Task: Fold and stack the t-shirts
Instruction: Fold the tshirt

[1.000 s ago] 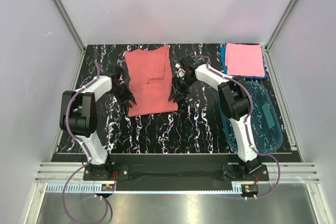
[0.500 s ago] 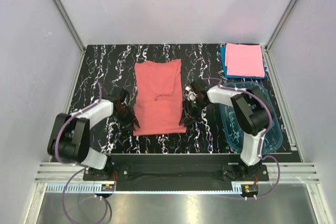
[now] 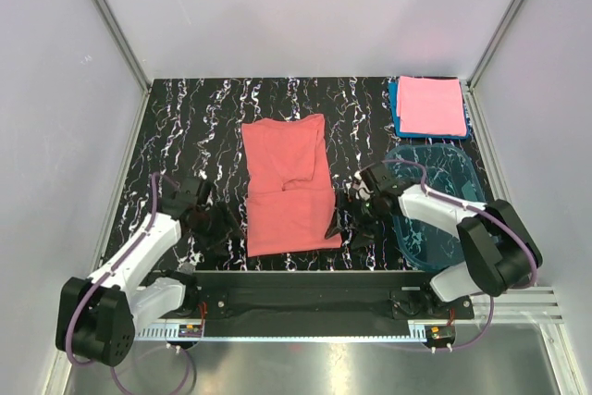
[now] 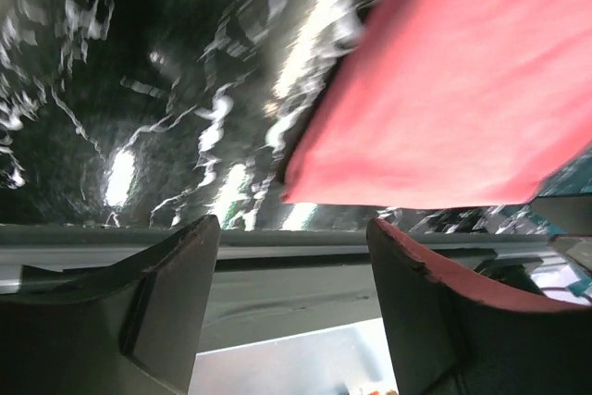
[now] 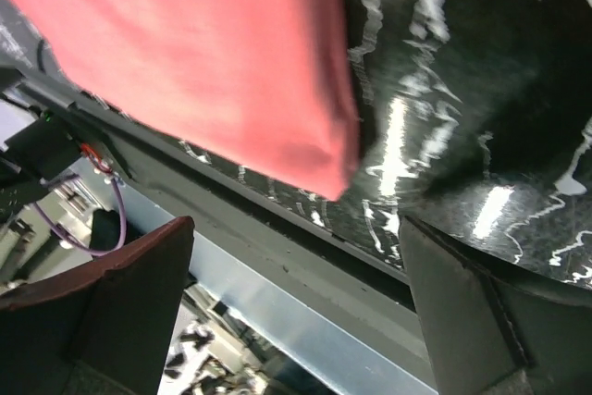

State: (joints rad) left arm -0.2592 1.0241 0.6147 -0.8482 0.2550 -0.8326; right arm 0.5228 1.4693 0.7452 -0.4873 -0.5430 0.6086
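Observation:
The salmon t-shirt (image 3: 287, 187) lies flat as a long, narrow rectangle in the middle of the table, its near hem close to the front edge. My left gripper (image 3: 211, 227) stands open just left of the near left corner, apart from the cloth. In the left wrist view the salmon t-shirt (image 4: 453, 90) lies beyond the empty left gripper (image 4: 294, 256). My right gripper (image 3: 351, 222) is open beside the near right corner. The shirt corner (image 5: 324, 159) shows ahead of the empty right gripper (image 5: 296, 284). A folded pink t-shirt (image 3: 431, 105) rests on a folded blue one (image 3: 394, 106) at the back right.
A clear blue plastic tub (image 3: 453, 215) stands on the right, partly under the right arm. The black marbled table (image 3: 185, 127) ends at a metal rail (image 3: 296, 284) right in front of both grippers. Grey walls close in the sides and back.
Both grippers pulled the salmon shirt toward the near edge, then opened and let go of its near corners. The shirt now lies still, closer to the arms.

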